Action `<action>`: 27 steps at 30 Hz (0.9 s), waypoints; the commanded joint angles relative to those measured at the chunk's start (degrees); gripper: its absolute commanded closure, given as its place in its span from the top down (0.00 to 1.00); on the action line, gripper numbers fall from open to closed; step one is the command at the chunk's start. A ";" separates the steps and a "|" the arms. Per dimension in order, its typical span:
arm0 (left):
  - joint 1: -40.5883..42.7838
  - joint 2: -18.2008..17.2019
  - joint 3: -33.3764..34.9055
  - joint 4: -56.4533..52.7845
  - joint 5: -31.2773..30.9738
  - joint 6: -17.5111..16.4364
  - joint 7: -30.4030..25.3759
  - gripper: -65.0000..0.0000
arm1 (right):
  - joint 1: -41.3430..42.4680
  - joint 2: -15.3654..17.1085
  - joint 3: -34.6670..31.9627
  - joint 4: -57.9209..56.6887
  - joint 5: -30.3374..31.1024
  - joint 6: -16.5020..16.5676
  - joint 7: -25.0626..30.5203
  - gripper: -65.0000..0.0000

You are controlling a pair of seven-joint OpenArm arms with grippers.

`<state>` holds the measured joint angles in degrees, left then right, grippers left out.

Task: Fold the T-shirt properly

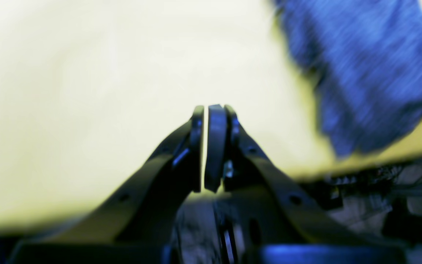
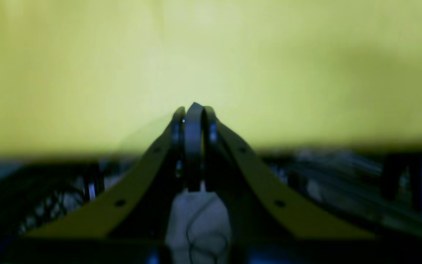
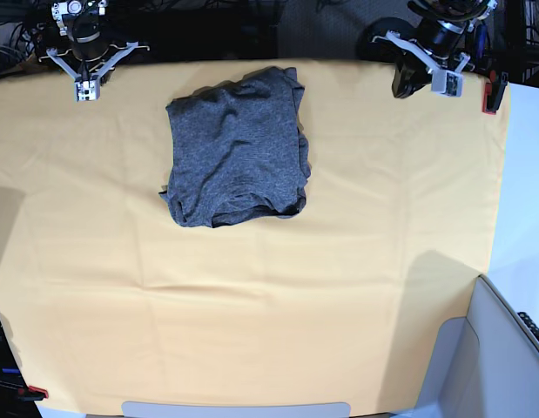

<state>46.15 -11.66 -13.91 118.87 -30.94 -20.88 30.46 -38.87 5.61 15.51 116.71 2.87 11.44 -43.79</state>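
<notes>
The T-shirt lies folded into a rough charcoal-grey rectangle on the yellow-orange tablecloth, toward the far middle of the table. A blurred edge of the T-shirt fills the upper right of the left wrist view. My left gripper is shut with nothing between its fingers; in the base view this left gripper hangs at the far right edge, clear of the shirt. My right gripper is also shut and empty, and this right gripper sits at the far left edge.
A light grey bin or panel stands at the near right corner. Red clamps pin the cloth at the far right and near left. Dark cabling and frame parts lie beyond the table's far edge.
</notes>
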 commanded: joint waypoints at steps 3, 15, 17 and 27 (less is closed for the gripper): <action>2.07 -0.34 -3.80 0.82 -0.84 0.09 3.26 0.00 | -4.78 0.15 1.06 1.14 -0.28 -0.15 0.85 0.00; -4.26 -1.83 4.55 -35.40 -0.58 0.18 1.41 0.00 | -3.11 0.15 0.62 -24.35 -0.37 -0.15 0.67 0.00; -9.45 -2.01 9.82 -48.32 -0.58 0.18 -3.78 0.00 | 2.08 -0.02 0.62 -34.82 -0.37 -0.15 0.85 0.00; -31.87 2.12 39.54 -94.39 -0.58 5.02 -31.73 0.00 | 21.60 -1.08 -0.52 -75.69 -0.46 -0.15 16.49 0.00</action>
<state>13.67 -9.08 25.65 24.49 -31.75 -16.10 -1.63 -17.19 4.38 15.09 40.16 2.52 11.25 -27.11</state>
